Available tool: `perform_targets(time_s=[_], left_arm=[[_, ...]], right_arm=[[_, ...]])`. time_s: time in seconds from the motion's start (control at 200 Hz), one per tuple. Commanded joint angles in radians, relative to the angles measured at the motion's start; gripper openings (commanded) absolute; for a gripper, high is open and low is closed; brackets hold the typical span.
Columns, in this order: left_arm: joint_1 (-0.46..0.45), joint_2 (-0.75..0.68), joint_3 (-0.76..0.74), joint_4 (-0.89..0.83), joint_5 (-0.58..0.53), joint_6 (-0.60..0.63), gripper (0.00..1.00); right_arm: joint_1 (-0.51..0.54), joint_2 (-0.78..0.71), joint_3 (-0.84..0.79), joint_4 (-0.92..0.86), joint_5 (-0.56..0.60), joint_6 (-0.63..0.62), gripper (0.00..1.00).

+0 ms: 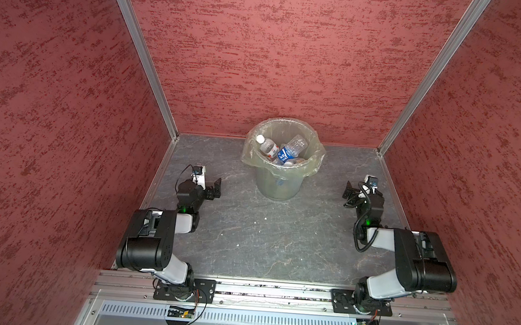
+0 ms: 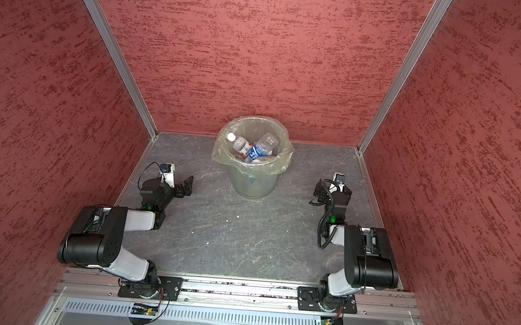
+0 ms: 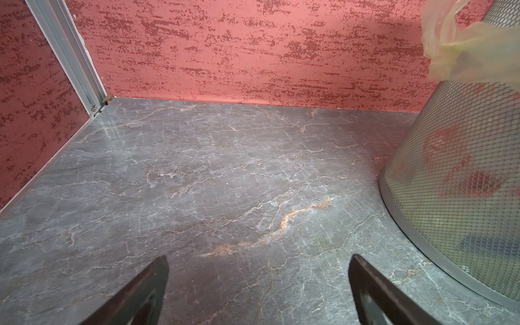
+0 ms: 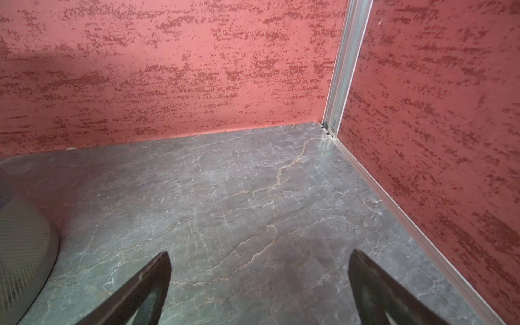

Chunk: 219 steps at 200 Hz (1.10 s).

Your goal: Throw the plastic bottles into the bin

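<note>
With the plastic bottles (image 1: 289,151) gathered in the bin (image 1: 278,186), the left pincer (image 3: 259,260) and right pincer (image 4: 259,257) are parked beside it, jaws apart, empty.

No text, brand or number is legible. The bin (image 1: 282,191) stands between the left claw (image 1: 217,189) and the right claw (image 1: 349,191), apart from both. In it, the blue-labelled bottle (image 1: 285,154) shows white marks and the red-and-white-labelled bottle (image 1: 270,149) shows red ones (both too small to decipher). A blue mark (image 1: 280,182) on the bin's side is equally unreadable.
</note>
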Motion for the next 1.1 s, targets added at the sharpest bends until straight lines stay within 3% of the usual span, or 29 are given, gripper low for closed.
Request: perform_targets(time_s=[0.0, 0.1, 0.601, 0.706, 0.857, 1.092], left_arm=[[-0.001, 0.003, -0.007, 0.023, -0.007, -0.012, 0.99], [-0.001, 0.004, -0.008, 0.024, -0.007, -0.012, 1.00], [0.000, 0.004, -0.007, 0.025, -0.008, -0.010, 0.99], [-0.001, 0.003, -0.007, 0.025, -0.008, -0.011, 0.99], [-0.001, 0.003, -0.007, 0.025, -0.008, -0.011, 0.99], [-0.001, 0.003, -0.007, 0.024, -0.008, -0.010, 0.99]], right_arm=[[-0.005, -0.001, -0.034, 0.046, -0.066, 0.000, 0.98], [-0.009, 0.044, -0.130, 0.264, -0.107, -0.012, 0.98], [-0.012, 0.032, -0.136, 0.257, -0.106, -0.009, 0.99], [-0.013, 0.035, -0.184, 0.345, -0.153, -0.024, 0.99], [-0.020, 0.035, -0.139, 0.264, -0.181, -0.020, 0.99], [-0.021, 0.033, -0.153, 0.291, -0.156, -0.018, 0.99]])
